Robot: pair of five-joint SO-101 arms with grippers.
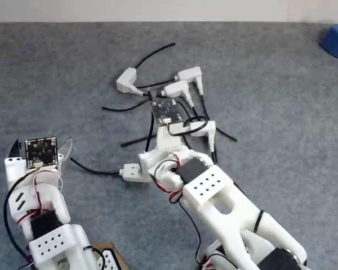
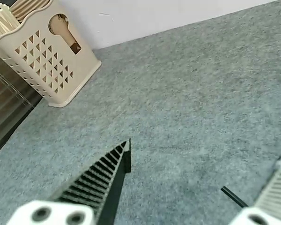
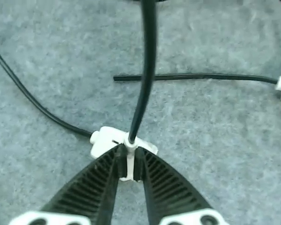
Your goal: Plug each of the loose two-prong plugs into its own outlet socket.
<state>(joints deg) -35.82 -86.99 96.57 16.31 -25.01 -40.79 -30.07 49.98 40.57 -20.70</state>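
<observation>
White plastic makes up the right arm [image 1: 214, 191], which comes in from the near right corner and bends down over the middle of the table. A small circuit board [image 1: 168, 112] shows on its wrist. The right gripper [image 3: 128, 154] points down at the surface, its ribbed black fingers [image 3: 103, 183] nearly together, pinching a thin white plug [image 3: 129, 165]. The plug's black cord [image 3: 146, 70] rises toward the camera. The plug sits against a white socket [image 3: 102, 140] lying flat by the fingertips; whether the prongs are in cannot be told. The socket's lead [image 3: 37, 105] runs off across the surface to a bare cut end.

The left arm [image 1: 45, 242] stands at the near left corner, well apart from the tangle of cords. The left gripper [image 1: 43, 140] is spread wide and holds nothing.

Beyond the right arm lie a far-left cord end [image 1: 127, 80], a far cord end [image 1: 190, 73] and a middle cord end [image 1: 176, 89] just beside it. A right cord end [image 1: 208, 129] lies close to the arm. All are white, and whether each is a plug or a socket is unclear.

A grey felt mat [image 1: 281, 112] covers the table. A cream basket [image 2: 47, 56] with triangular cut-outs stands on it against a pale wall [image 2: 178, 18]. A blue object [image 1: 337, 42] sits at the far right edge.
</observation>
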